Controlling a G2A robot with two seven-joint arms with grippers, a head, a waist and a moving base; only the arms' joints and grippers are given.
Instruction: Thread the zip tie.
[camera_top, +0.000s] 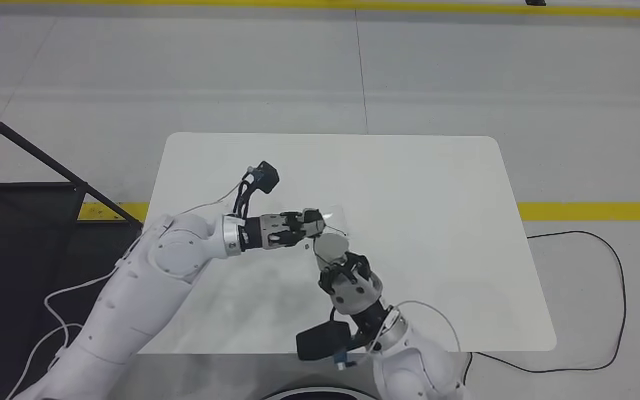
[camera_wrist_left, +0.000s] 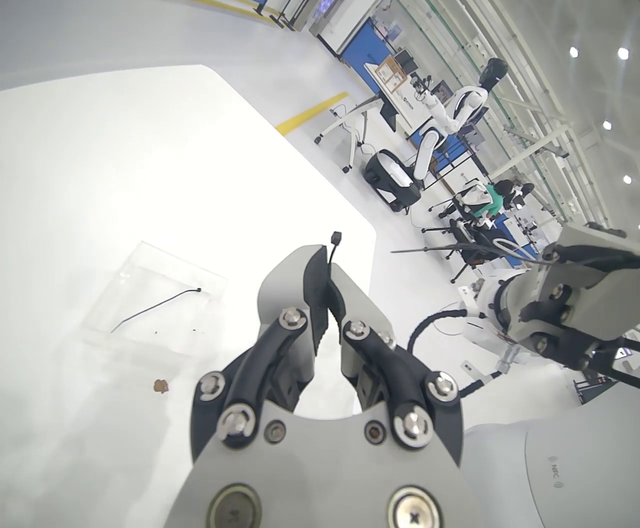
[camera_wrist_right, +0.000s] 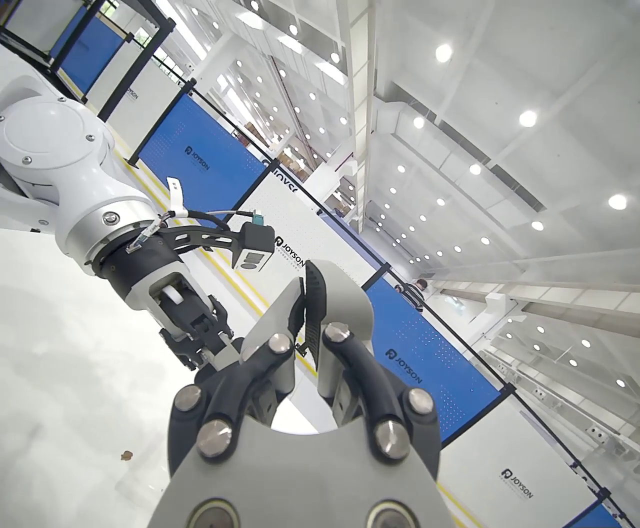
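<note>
L pincer (camera_wrist_left: 325, 267) is clamping fully shut on the zip tie (camera_wrist_left: 331, 252) just below its head (camera_wrist_left: 336, 234), which is poking up past the fingertips, well above the worktop (camera_top: 430, 190). R pincer (camera_wrist_right: 306, 295) is sitting near it over the worktop's middle, pads pressed together. In the left wrist view it's apparently pinching the thin tail (camera_wrist_left: 450, 251), w/ the free tip pointing toward the head but not yet reaching it. In the top view the strap is running in a curve between the two grips.

A spare tie (camera_wrist_left: 160, 304) is lying in a clear tray (camera_wrist_left: 150, 252) on the worktop, apart from both arms.

Handling, my read: the tie is looking v. light, narrow and springy, probably slick plastic, so it's likely wanting to twist or flick out of a loose pinch. Best holds are probably close behind the head, keeping the slot exposed, and on the tail just back from the tip, so the unsupported end isn't drooping or wobbling while lining up w/ the slot.
</note>
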